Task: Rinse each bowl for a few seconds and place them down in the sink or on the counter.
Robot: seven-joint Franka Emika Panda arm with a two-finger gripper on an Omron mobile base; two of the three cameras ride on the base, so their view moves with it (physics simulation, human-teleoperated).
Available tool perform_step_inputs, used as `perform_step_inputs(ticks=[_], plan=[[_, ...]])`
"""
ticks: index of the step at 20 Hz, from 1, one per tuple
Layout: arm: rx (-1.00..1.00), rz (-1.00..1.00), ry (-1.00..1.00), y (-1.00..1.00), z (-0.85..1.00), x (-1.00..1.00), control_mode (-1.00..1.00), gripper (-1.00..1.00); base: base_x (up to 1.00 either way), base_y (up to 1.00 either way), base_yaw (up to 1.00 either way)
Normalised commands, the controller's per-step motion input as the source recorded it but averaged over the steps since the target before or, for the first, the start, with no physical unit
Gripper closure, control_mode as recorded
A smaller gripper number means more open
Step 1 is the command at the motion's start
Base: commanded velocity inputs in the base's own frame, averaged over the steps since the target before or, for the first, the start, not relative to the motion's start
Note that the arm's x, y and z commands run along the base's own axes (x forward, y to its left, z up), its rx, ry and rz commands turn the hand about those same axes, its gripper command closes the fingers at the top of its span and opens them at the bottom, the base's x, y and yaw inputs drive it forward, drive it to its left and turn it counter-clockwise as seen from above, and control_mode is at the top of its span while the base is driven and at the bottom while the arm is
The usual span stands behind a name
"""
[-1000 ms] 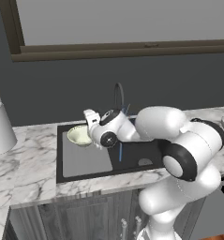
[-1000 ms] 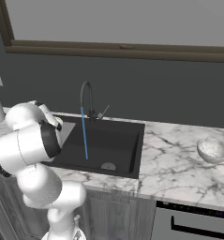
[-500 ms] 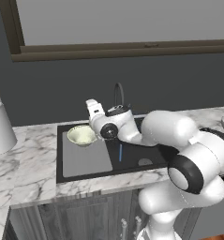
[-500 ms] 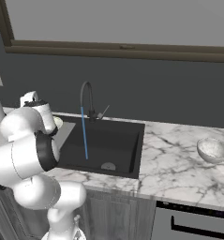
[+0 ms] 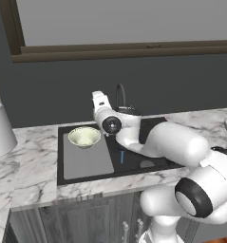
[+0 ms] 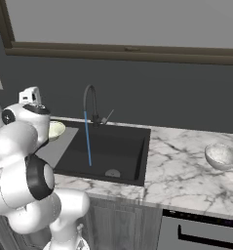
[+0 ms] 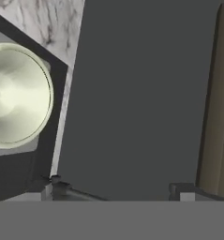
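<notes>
Released and spread wide, the end effector (image 5: pixel 99 98) grips nothing and hangs raised beside the faucet (image 5: pixel 120 95), above the rear of the sink (image 5: pixel 134 159). Behind it the white arm bends back over the basin toward its base. One bowl (image 5: pixel 84 136) sits on the sink's grey drainboard (image 5: pixel 89 163), below the end effector. Another bowl (image 6: pixel 222 156) rests on the tabletop (image 6: pixel 186 176), well apart from the sink.

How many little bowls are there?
2. One bowl sits on the grey drainboard at the sink's left end; the other bowl sits on the marble counter, right of the sink. The arm may hide more.
</notes>
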Motion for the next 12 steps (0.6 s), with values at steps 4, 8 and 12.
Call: perform_step_inputs(ticks=[4, 8, 12], plan=[[0.0, -0.09, -0.01, -0.05, 0.48, -0.2, -1.0, -1.0, 0.0, 0.0, 0.0], [0.0, -0.08, 0.0, -0.02, 0.47, -0.24, -1.0, -1.0, 0.0, 0.0, 0.0], [0.0, -0.06, 0.0, -0.05, 0.42, -0.26, -1.0, -1.0, 0.0, 0.0, 0.0]])
